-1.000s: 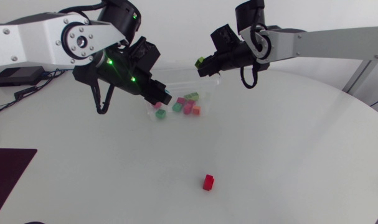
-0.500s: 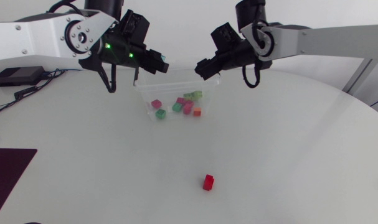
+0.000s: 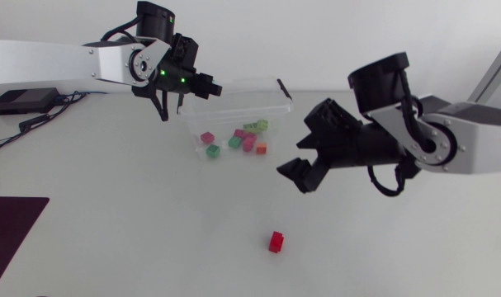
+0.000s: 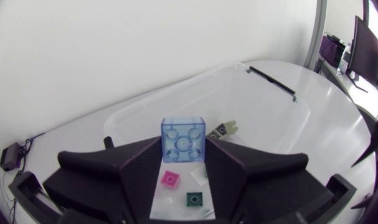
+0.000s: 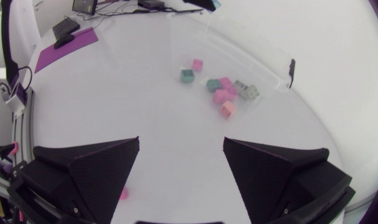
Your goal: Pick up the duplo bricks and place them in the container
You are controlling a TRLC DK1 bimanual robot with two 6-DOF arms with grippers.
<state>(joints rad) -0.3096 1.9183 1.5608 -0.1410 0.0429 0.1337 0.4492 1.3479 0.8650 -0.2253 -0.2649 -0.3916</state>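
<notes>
A translucent blue brick [image 4: 183, 139] sits between the fingers of my left gripper [image 4: 183, 163], which is shut on it. In the head view that gripper [image 3: 205, 84] hangs over the back left rim of the clear container [image 3: 276, 97]. Several bricks lie inside it, among them a pink brick [image 3: 207, 138] and a green brick [image 3: 212, 151]. A red brick [image 3: 276, 241] lies alone on the table near the front. My right gripper [image 3: 304, 172] hovers open and empty above and behind the red brick, to the container's right front. In its wrist view the container [image 5: 263, 79] lies ahead of the fingers.
A black box [image 3: 21, 101] with cables sits at the table's far left edge. A dark purple mat [image 3: 9, 227] covers the front left corner. White tabletop stretches around the red brick and off to the right.
My right gripper let a green brick fall into the container, opened, and swung forward to the table's middle. My left gripper carried the blue brick from the container's left side to its back rim.
</notes>
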